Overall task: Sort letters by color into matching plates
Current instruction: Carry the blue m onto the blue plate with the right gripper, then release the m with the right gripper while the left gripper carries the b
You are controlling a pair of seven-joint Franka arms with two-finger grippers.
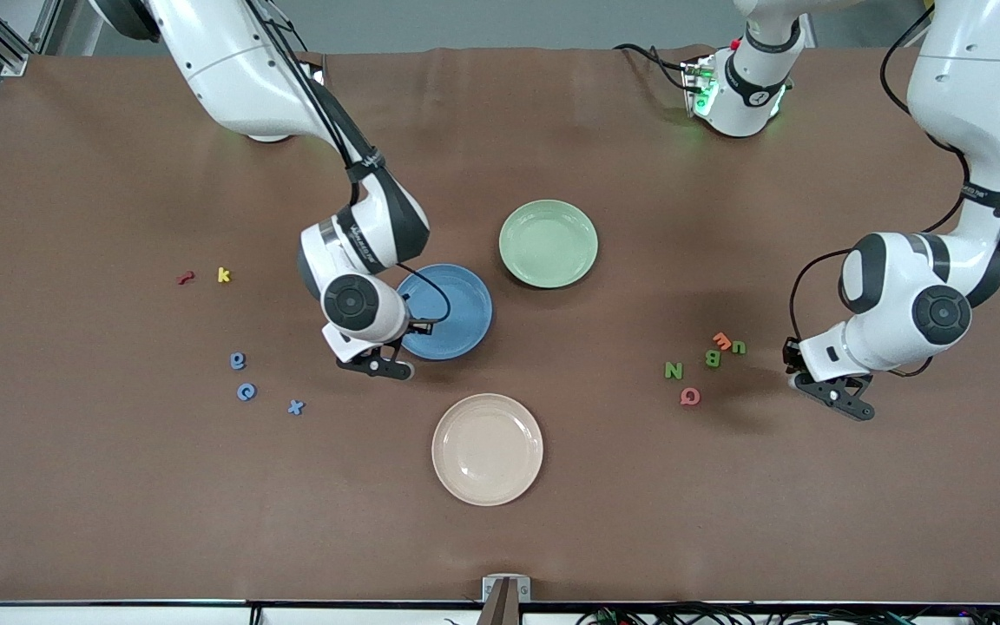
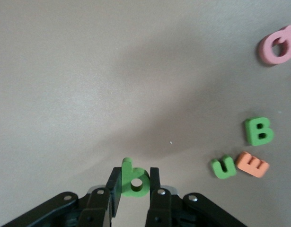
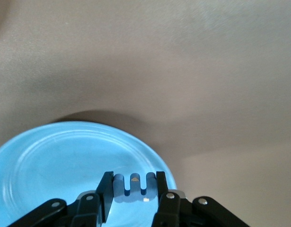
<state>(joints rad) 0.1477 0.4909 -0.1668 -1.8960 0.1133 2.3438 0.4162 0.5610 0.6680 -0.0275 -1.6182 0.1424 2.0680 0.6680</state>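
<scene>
My right gripper (image 1: pixel 378 365) hangs over the rim of the blue plate (image 1: pixel 465 299), shut on a blue letter (image 3: pixel 135 187) with three prongs. My left gripper (image 1: pixel 838 395) is over the table toward the left arm's end, shut on a green letter b (image 2: pixel 135 180). Green letters N (image 1: pixel 673 371), B (image 1: pixel 713 357) and u (image 1: pixel 738 347) lie beside it. Three blue letters (image 1: pixel 246 391) lie toward the right arm's end. The pale green plate (image 1: pixel 549 243) holds nothing.
A cream plate (image 1: pixel 488 449) sits nearer the front camera than the blue one. An orange letter (image 1: pixel 721 339) and a pink Q (image 1: pixel 689 397) lie among the green ones. A red letter (image 1: pixel 186 278) and a yellow k (image 1: pixel 223 274) lie toward the right arm's end.
</scene>
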